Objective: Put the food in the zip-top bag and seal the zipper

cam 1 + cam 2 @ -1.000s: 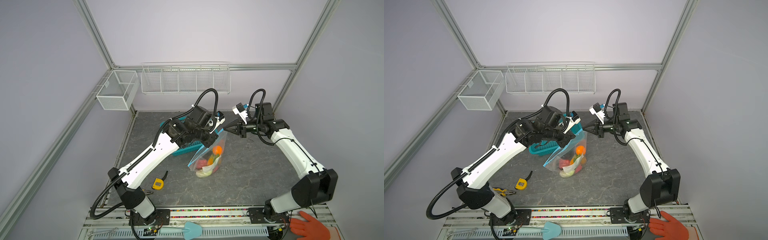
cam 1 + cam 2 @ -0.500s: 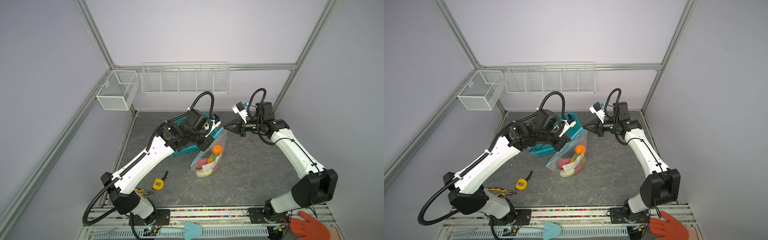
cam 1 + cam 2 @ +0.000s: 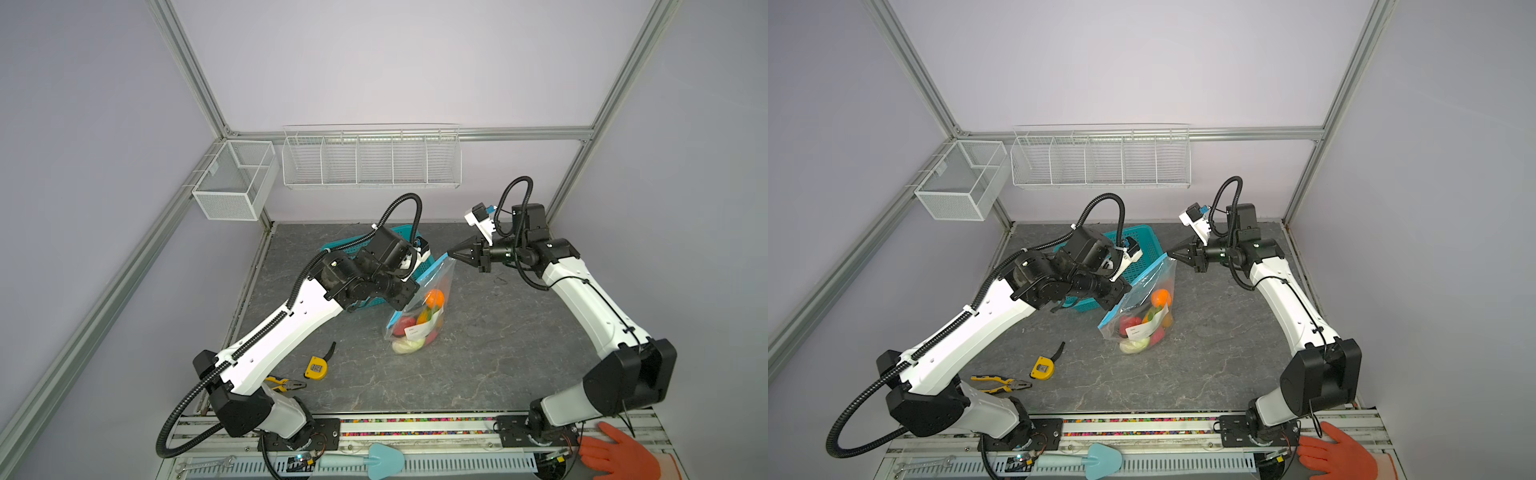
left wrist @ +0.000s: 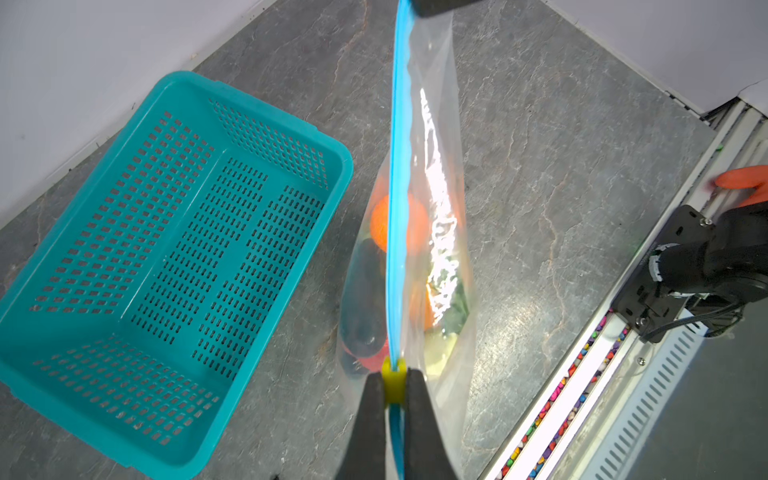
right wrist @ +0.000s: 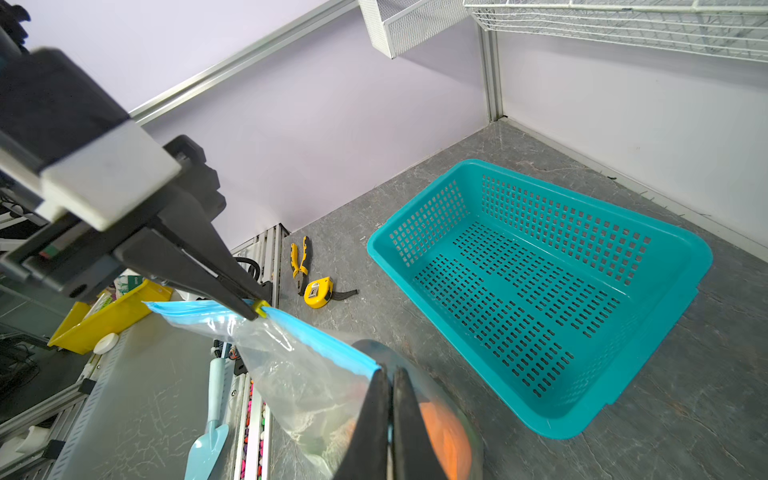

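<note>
Beside the teal basket [image 4: 174,257], left gripper [image 4: 392,380]: yours is pinched tight on the yellow slider [image 4: 392,368] of the zipper [image 4: 399,166].
Zip-top bag [image 3: 440,274]: hangs just beside the basket, food [image 3: 434,298] inside.
Right gripper [image 5: 390,374]: clamped on the zipper's other end, right of the basket.

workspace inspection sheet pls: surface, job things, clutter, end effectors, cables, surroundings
surface: grey stone-look table
job things: food inside bag; zipper looks closed up to slider
clutter: empty basket, tape measure, pliers
end effectors: left end effector shut on slider; right end effector shut on bag corner
cables: black hoses on both arms, off the bag
surroundings: wire racks on wall, orange glove at front rail
</note>
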You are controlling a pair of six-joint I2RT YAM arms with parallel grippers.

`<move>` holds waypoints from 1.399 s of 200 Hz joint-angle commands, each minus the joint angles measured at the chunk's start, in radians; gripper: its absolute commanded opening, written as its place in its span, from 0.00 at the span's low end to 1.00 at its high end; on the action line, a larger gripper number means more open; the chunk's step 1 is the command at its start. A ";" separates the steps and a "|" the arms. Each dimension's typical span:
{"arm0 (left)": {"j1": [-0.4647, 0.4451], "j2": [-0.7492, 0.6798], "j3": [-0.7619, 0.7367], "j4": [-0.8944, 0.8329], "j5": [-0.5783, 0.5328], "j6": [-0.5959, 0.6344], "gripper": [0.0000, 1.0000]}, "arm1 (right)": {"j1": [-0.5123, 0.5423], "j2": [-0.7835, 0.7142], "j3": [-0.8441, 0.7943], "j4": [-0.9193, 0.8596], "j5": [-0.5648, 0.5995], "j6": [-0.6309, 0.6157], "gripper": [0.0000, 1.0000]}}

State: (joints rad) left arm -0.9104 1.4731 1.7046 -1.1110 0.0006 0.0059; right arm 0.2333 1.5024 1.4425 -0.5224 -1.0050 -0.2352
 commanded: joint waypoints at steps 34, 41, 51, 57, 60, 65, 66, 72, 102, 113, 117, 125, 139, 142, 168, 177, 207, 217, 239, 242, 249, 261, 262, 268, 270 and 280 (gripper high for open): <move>-0.006 -0.075 -0.018 -0.166 -0.027 -0.044 0.00 | -0.022 -0.031 -0.004 0.044 0.081 0.008 0.07; -0.006 -0.081 -0.017 -0.167 -0.024 -0.048 0.00 | -0.022 -0.030 -0.005 0.046 0.087 0.010 0.07; -0.005 -0.092 -0.023 -0.167 -0.016 -0.052 0.00 | -0.022 -0.030 -0.004 0.049 0.093 0.013 0.07; -0.005 -0.097 -0.026 -0.165 -0.012 -0.053 0.00 | -0.021 -0.028 -0.004 0.050 0.095 0.014 0.07; -0.006 -0.101 -0.029 -0.165 -0.012 -0.054 0.00 | -0.022 -0.030 -0.003 0.050 0.098 0.014 0.07; -0.006 -0.107 -0.031 -0.167 -0.013 -0.052 0.00 | -0.022 -0.029 -0.002 0.052 0.104 0.016 0.07; -0.006 -0.108 -0.032 -0.167 -0.014 -0.054 0.00 | -0.022 -0.029 -0.002 0.052 0.105 0.017 0.07; -0.005 -0.118 -0.037 -0.166 -0.018 -0.053 0.00 | -0.022 -0.028 0.000 0.052 0.110 0.018 0.06; -0.005 -0.145 -0.055 -0.166 -0.025 -0.058 0.00 | -0.020 -0.030 0.002 0.049 0.150 0.024 0.07; -0.005 -0.150 -0.060 -0.170 -0.025 -0.061 0.00 | -0.020 -0.030 0.005 0.046 0.165 0.025 0.07; -0.005 -0.150 -0.062 -0.171 -0.025 -0.062 0.00 | -0.020 -0.029 0.006 0.045 0.168 0.025 0.07; -0.005 -0.152 -0.062 -0.176 -0.026 -0.063 0.00 | -0.020 -0.030 0.007 0.045 0.178 0.026 0.07; -0.005 -0.156 -0.066 -0.183 -0.030 -0.066 0.00 | -0.020 -0.031 0.006 0.042 0.189 0.028 0.07; -0.006 -0.158 -0.066 -0.184 -0.031 -0.066 0.00 | -0.019 -0.030 0.007 0.042 0.191 0.028 0.07; -0.006 -0.171 -0.070 -0.190 -0.034 -0.075 0.00 | -0.019 -0.032 0.008 0.045 0.209 0.033 0.07; -0.005 -0.174 -0.072 -0.192 -0.034 -0.077 0.00 | -0.019 -0.034 0.007 0.044 0.214 0.034 0.07; -0.006 -0.191 -0.081 -0.199 -0.035 -0.081 0.00 | -0.019 -0.035 0.007 0.041 0.225 0.035 0.07; -0.005 -0.196 -0.080 -0.201 -0.037 -0.080 0.00 | -0.019 -0.034 0.008 0.040 0.228 0.034 0.07; -0.006 -0.206 -0.080 -0.207 -0.042 -0.083 0.00 | -0.019 -0.034 0.008 0.039 0.230 0.035 0.07; -0.007 -0.208 -0.080 -0.207 -0.042 -0.083 0.00 | -0.019 -0.033 0.007 0.038 0.231 0.034 0.07; -0.005 -0.210 -0.081 -0.207 -0.044 -0.084 0.00 | -0.018 -0.034 0.008 0.039 0.233 0.034 0.07; -0.006 -0.214 -0.083 -0.210 -0.049 -0.086 0.00 | -0.017 -0.034 0.011 0.038 0.236 0.035 0.07; -0.006 -0.215 -0.083 -0.210 -0.050 -0.086 0.00 | -0.016 -0.034 0.011 0.038 0.236 0.035 0.07; -0.006 -0.215 -0.084 -0.211 -0.052 -0.086 0.00 | -0.015 -0.034 0.011 0.039 0.237 0.034 0.07; -0.007 -0.216 -0.084 -0.211 -0.052 -0.087 0.00 | -0.015 -0.033 0.010 0.038 0.236 0.035 0.07; -0.006 -0.217 -0.085 -0.212 -0.054 -0.087 0.00 | -0.015 -0.034 0.010 0.038 0.238 0.034 0.07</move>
State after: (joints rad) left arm -0.9112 1.2827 1.6314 -1.2232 -0.0315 -0.0681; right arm 0.2333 1.4963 1.4425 -0.5106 -0.8154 -0.2050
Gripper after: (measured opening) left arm 0.055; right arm 0.067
